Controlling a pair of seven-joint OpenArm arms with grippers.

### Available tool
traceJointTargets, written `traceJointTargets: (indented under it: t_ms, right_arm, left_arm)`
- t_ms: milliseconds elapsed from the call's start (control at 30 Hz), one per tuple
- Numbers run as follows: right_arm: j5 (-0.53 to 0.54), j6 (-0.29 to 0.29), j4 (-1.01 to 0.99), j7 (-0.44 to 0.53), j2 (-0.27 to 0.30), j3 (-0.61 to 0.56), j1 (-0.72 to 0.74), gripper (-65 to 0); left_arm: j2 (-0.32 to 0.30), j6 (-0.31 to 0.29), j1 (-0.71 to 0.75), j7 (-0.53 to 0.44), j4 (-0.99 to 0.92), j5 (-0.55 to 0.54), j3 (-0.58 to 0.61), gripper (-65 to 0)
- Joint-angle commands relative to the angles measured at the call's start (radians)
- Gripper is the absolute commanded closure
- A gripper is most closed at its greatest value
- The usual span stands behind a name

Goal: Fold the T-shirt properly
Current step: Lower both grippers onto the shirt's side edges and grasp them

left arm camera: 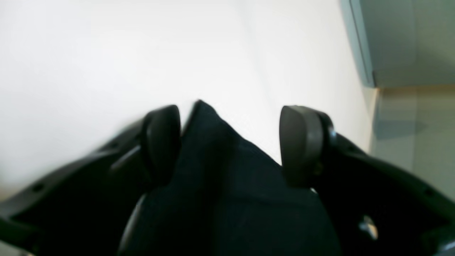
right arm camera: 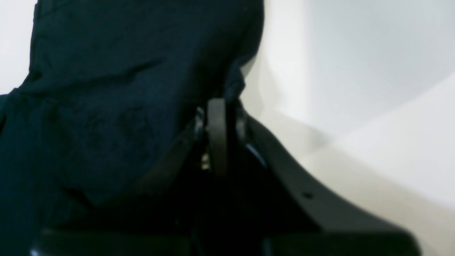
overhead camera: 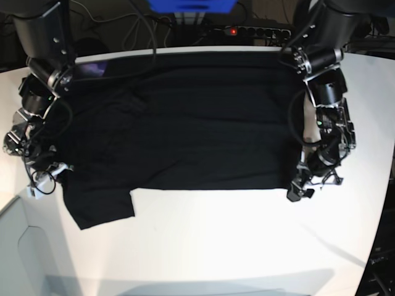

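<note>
Limp black T-shirt (overhead camera: 185,123) spread flat; left gripper (left arm camera: 227,142) gapes wide at four o'clock; right gripper (right arm camera: 217,135) pinches cloth at eight o'clock; light, likely to sag; best taken at corners.

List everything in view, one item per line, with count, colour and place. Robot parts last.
T-shirt: one, black, spread flat across the far half of the table, one sleeve hanging toward the near left.
table: one, white, under the shirt.
power strip: one, black with a red light, behind the table's far edge.
cables: several, black, behind the table.
left claw: one, black, at the shirt's near corner, fingers spread with cloth between them.
right claw: one, black, closed at the shirt's edge.
</note>
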Motion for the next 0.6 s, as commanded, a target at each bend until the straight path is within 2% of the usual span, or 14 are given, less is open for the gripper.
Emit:
traceJointTargets:
  t_ms: [0, 233, 300, 333, 367, 467, 533, 567]
  right_arm:
    - [-0.116, -0.018, -0.016, -0.136, -0.011, -0.006, -0.021, 0.0]
    - [-0.116, -0.018, -0.016, -0.136, -0.013, -0.006, -0.021, 0.0]
    - [-0.116, -0.018, -0.016, -0.136, -0.013, -0.006, -0.021, 0.0]
    - [-0.116, -0.018, -0.016, -0.136, -0.013, -0.006, -0.019, 0.0]
    - [-0.116, -0.018, -0.016, -0.136, -0.013, -0.006, -0.017, 0.0]
    - [-0.116, -0.018, -0.016, -0.136, -0.013, -0.006, -0.013, 0.0]
    - [-0.116, -0.018, -0.015, -0.131, -0.013, -0.006, -0.013, 0.0]
    - [-0.116, -0.018, -0.015, -0.128, -0.013, -0.006, -0.011, 0.0]
  left_arm:
    - [0.005, 0.059, 0.012, 0.072, -0.011, 0.052, 0.012, -43.5]
    - [0.011, 0.061, 0.012, 0.074, -0.011, 0.055, 0.014, -43.4]
    - [0.008, 0.056, 0.012, 0.074, -0.011, 0.056, 0.014, -41.1]
    - [0.003, 0.056, 0.012, 0.074, -0.011, 0.055, 0.014, -36.3]
    - [0.002, 0.056, 0.012, 0.074, -0.011, 0.052, 0.012, -28.4]
    - [0.0, 0.061, -0.001, 0.072, -0.011, 0.056, 0.009, -1.5]
    - [0.0, 0.061, -0.022, 0.072, -0.011, 0.058, 0.014, -0.1]
    - [0.0, 0.062, -0.027, 0.072, -0.011, 0.058, 0.014, -3.2]
